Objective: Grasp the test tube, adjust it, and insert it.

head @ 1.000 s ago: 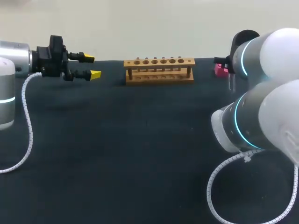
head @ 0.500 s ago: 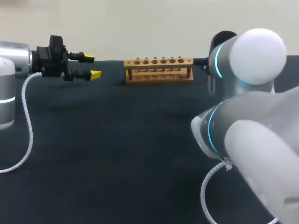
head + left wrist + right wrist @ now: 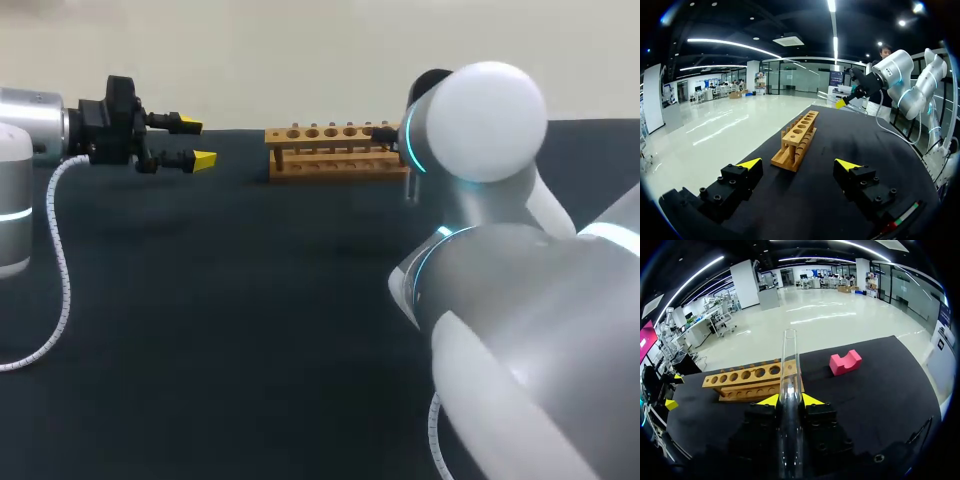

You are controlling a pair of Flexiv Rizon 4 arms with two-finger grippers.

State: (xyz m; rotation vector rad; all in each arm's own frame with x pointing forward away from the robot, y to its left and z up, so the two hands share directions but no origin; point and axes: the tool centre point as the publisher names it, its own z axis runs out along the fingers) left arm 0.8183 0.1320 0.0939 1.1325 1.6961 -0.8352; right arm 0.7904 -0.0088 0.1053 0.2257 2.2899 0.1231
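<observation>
- Dark tabletop (image 3: 250, 300) is carrying the wooden rack (image 3: 335, 150) near its far edge, holes facing up.
- Right arm (image 3: 480, 130) is crowding the near right of the head view.
- Right gripper (image 3: 789, 400) fingers are clamping the test tube (image 3: 788, 365) from both sides, with the tube projecting ahead toward the rack's end.
- Left gripper (image 3: 799, 164) is hanging well apart from the rack, fingers spread wide.
- Pink block (image 3: 845, 362) is lying near the rack's end, not touching it.

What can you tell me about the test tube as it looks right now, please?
The test tube is clear glass, seemingly empty, with an open rim at its far end. The right gripper is shut on it, yellow fingertips pressing both sides, and it juts out ahead of them toward the wooden rack, not yet in any hole.
</observation>
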